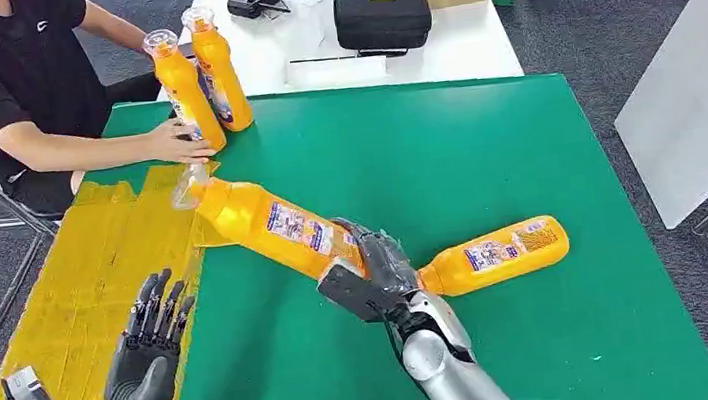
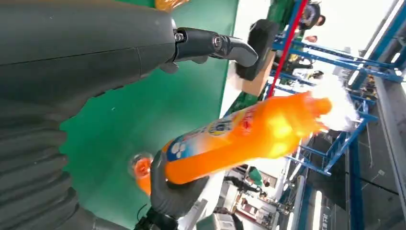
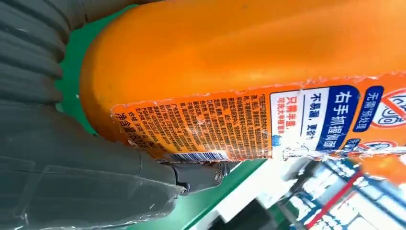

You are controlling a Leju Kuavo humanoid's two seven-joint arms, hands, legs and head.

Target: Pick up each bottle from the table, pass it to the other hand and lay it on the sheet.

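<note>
Bottle (image 1: pixel 278 227) in right hand (image 1: pixel 371 277) (aloft)

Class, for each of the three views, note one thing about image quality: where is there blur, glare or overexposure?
Head view: even light, sharp throughout. Left wrist view: the held bottle is soft, its cap end blown out against bright background; the left robot hand is fairly sharp. Right wrist view: the bottle's label reads clearly, background beyond smeared and overexposed.

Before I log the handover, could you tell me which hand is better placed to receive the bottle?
Left: the left hand is open above the yellow sheet, while the right hand grips the bottle.
</note>
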